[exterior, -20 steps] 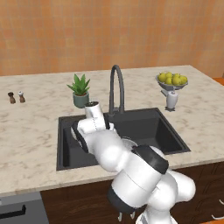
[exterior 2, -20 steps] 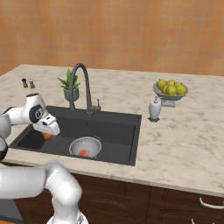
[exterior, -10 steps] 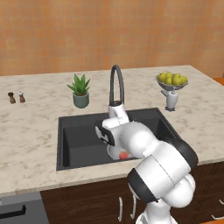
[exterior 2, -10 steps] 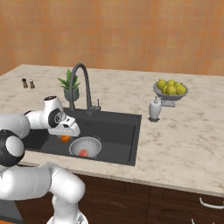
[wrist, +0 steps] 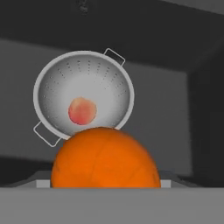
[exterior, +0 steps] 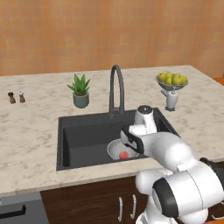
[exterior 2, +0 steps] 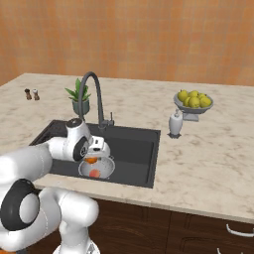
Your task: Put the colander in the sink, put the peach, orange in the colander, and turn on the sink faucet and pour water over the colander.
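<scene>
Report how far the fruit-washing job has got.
Done: the colander sits in the sink with the peach inside it. In hand: the gripper holds the orange above the sink, near the colander's rim, not yet dropped in. Left: release the orange into the colander, then turn on the sink faucet; no water is visible running from it.

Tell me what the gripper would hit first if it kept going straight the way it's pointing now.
Probably the colander in the sink: the gripper, holding the orange, points down at its near rim, with the peach inside. Depth is uncertain.
</scene>
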You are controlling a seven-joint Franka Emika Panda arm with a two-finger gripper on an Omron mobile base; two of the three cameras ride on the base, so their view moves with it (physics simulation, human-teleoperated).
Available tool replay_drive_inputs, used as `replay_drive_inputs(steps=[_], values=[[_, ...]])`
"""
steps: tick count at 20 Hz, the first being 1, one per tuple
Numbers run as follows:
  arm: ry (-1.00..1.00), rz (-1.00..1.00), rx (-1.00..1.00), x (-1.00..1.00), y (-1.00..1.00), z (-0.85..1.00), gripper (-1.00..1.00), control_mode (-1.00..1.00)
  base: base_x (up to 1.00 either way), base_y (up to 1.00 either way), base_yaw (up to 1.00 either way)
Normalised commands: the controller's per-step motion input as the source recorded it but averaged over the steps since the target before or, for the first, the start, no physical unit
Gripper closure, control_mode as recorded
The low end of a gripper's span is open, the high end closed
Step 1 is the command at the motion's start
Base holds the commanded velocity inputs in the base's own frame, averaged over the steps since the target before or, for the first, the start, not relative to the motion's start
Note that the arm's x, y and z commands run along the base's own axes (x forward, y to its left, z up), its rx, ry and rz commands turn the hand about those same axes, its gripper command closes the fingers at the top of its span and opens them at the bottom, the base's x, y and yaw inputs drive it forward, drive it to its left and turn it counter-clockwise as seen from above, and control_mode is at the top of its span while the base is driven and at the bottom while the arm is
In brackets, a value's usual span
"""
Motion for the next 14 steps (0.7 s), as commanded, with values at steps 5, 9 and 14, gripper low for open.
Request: replay_drive_inputs(steps=[5, 9, 14], values=[[-0.05, 0.08, 0.16, 0.15, -0.75, 0.07, 1.00, -1.00, 0.00, 0.00, 0.00], [0.04, 0.04, 0.35, 0.63, -0.43, 0.02, 1.00, -1.00, 0.00, 0.00, 0.00], [0.08, 0.00, 0.32, 0.67, -0.13, -0.09, 1.00, -1.00, 0.00, 0.00, 0.00]])
